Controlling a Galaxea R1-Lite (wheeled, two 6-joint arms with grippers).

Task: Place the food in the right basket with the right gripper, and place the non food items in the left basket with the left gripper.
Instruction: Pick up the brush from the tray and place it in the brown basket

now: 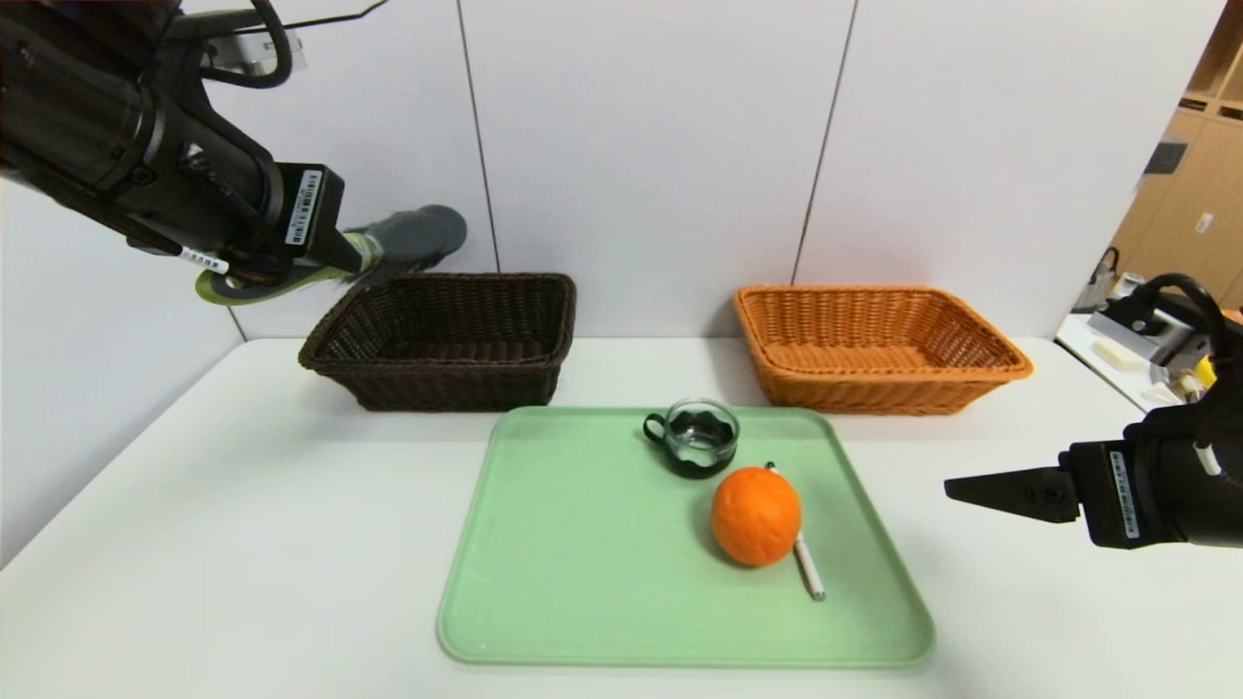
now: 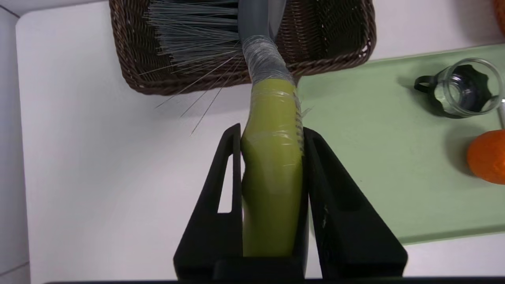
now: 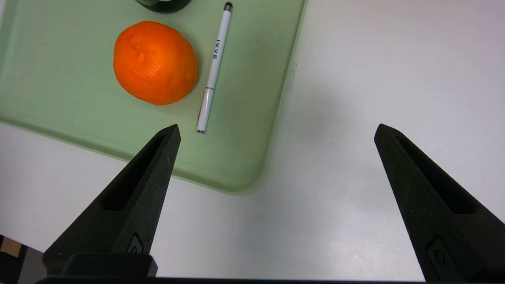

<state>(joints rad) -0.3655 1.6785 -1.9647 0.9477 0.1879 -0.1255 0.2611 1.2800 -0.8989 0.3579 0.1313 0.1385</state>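
Up in the upper left of the head view, the left claw (image 1: 354, 254) is clamped on the green handle of the brush (image 2: 272, 157), whose grey bristles hang above the dark brown basket (image 1: 442, 340). Lower right, the right claw (image 3: 276, 130) hangs with its jaws wide apart over the white desk (image 1: 194, 544) beside the green tray (image 1: 544, 582). On the tray sit the orange (image 1: 755, 515), the pen (image 1: 808, 568) and the glass cup (image 1: 694, 437), with the orange-tan basket (image 1: 879, 345) beyond.
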